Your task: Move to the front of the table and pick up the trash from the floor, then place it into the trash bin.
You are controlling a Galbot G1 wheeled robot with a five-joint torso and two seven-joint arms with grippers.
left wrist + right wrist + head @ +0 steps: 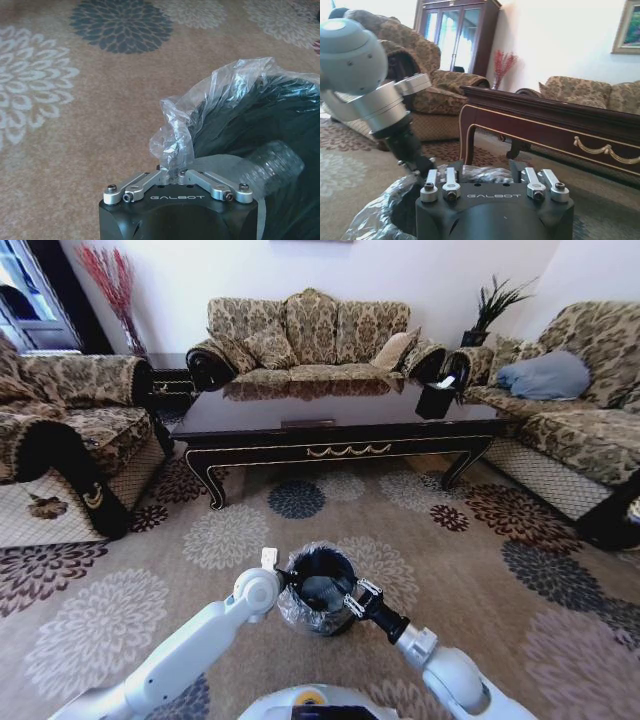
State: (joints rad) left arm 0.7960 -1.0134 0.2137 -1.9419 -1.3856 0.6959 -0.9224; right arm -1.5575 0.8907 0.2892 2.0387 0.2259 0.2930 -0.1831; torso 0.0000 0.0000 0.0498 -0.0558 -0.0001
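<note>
Crinkled clear plastic lines the trash bin [318,590], a small round black bucket standing on the flowered carpet [120,630] directly before the robot, well apart from the table [330,410] of glossy dark wood with gold scrollwork on its front edge. Left gripper [284,577] sits at the bin's left rim; in the left wrist view its fingers are drawn together, pinching a fold of the bag liner [172,145] at the rim. A clear plastic bottle [272,167] lies inside the bin just beside that gripper. Right gripper [352,600] is at the bin's right rim, angled toward the opening; its linkage bars sit splayed apart in the right wrist view, its fingers half open. Sofas stand around the table.
</note>
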